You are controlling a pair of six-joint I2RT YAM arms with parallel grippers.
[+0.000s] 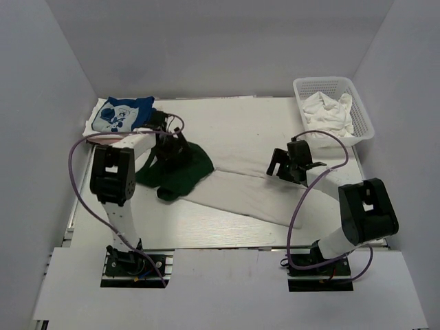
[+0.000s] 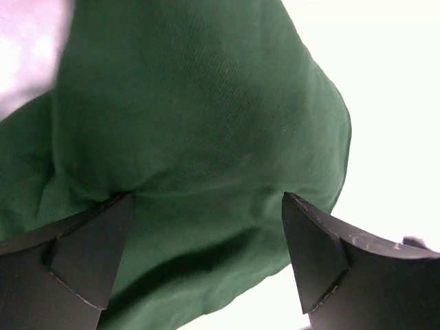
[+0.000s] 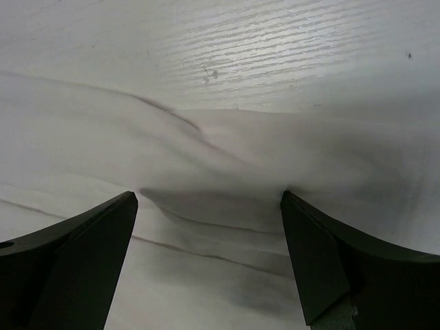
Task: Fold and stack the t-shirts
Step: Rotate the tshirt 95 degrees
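A t-shirt lies stretched across the table, its dark green part (image 1: 184, 172) at the left and its white part (image 1: 254, 196) running right. My left gripper (image 1: 170, 146) is open, low over the green cloth (image 2: 206, 124), which lies between its fingers (image 2: 96, 240). My right gripper (image 1: 290, 165) is open over the white end (image 3: 220, 172), fingertips down at the cloth, which bunches between them. A folded white-and-blue cartoon-print t-shirt (image 1: 124, 113) lies at the back left. A pink shirt shows under it.
A white plastic basket (image 1: 364, 117) with crumpled white cloth (image 1: 330, 110) stands at the back right. White walls close in the table on three sides. Purple cables loop from both arms.
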